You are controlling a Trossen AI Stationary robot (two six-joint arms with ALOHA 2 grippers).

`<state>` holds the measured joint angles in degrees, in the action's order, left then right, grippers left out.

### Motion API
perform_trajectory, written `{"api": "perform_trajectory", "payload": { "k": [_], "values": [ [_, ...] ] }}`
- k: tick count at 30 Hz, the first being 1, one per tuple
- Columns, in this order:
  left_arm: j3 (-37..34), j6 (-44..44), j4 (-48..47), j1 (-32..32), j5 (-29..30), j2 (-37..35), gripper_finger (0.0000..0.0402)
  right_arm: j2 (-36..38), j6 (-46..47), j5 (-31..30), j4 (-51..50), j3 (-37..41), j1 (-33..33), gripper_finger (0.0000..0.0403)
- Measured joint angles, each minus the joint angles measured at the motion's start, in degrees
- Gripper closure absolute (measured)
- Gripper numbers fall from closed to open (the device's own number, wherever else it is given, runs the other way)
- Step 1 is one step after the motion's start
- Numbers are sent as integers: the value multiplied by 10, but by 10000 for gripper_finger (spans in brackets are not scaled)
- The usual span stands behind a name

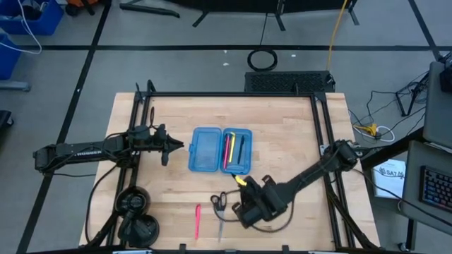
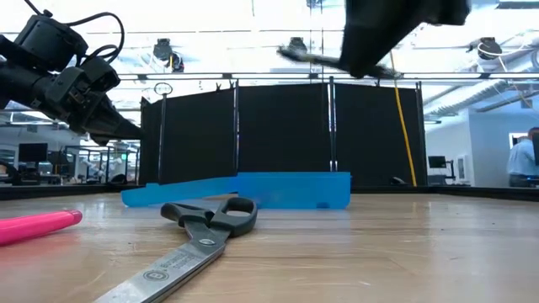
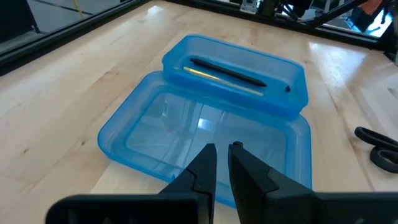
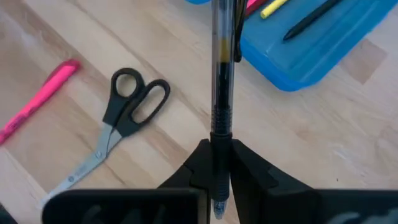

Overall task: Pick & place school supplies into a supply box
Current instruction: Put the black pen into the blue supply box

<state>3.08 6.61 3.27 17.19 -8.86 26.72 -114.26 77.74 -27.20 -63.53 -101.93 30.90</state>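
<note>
The wooden table [image 1: 296,141] carries no writing that can be read; the only lettering is a round stamp on a blade of the scissors [image 2: 189,244], too small to make out, and white letters on the left arm, also illegible. The supply box [image 1: 220,149] lies open near the table's middle, translucent blue, two rounded halves side by side; the half nearer the right arm holds a pink pen, a yellow pencil [image 4: 273,7] and a black pen [image 3: 227,71], while the other half shows nothing in it. The scissors, black handles and silver blades, lie flat on the wood near the front edge, with a pink highlighter [image 1: 198,220] just beside them, apart from the box. The right gripper [image 4: 217,163] is clamped on a clear-barrelled pen [image 4: 222,68], lifted above the table between scissors and box. The left gripper [image 3: 221,163] hovers beside the box's empty half, fingers nearly together, holding nothing
</note>
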Motion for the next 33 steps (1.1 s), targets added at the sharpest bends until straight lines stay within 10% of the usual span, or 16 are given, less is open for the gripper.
{"api": "perform_trajectory", "payload": {
  "k": [17, 27, 33],
  "values": [
    [0, -3, 3, 0, 0, 0, 355, 83, -247, 13, 175, 0, -172, 378],
    [0, -9, 4, 0, 19, 0, 355, 95, -148, 78, 121, 44, -270, 378],
    [0, -3, 1, 0, 19, 0, 355, 94, -79, 153, 286, 184, -294, 378]
  ]
}}
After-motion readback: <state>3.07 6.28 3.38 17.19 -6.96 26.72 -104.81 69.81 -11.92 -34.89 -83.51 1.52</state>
